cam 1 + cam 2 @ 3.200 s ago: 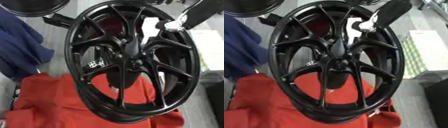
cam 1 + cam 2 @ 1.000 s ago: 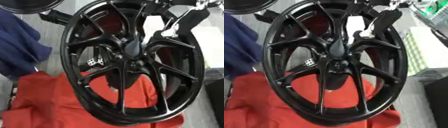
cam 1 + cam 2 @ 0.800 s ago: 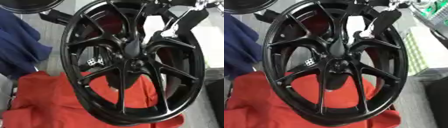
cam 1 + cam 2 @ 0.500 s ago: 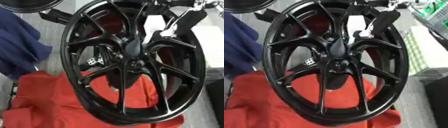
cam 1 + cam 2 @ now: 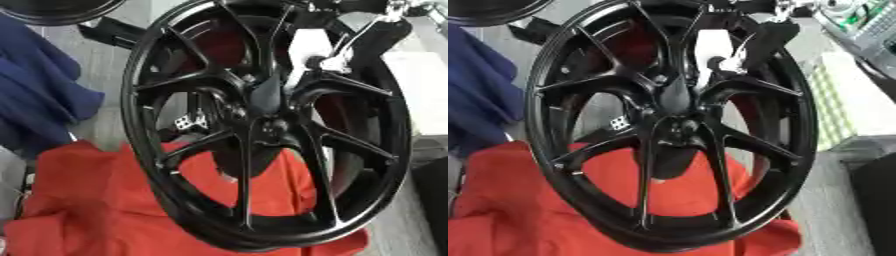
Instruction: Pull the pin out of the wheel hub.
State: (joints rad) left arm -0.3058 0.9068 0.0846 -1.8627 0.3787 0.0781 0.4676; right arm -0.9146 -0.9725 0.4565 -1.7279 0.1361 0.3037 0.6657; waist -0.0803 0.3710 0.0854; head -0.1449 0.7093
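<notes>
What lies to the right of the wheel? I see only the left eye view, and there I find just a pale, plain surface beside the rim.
Observer: The right eye view shows more there. A pale pad with a green checked pattern lies beside the wheel.
Operator: And what is above this pad, in the far right corner?
Observer: A light container with open sides stands there, with green items inside. I cannot tell what the items are.
</notes>
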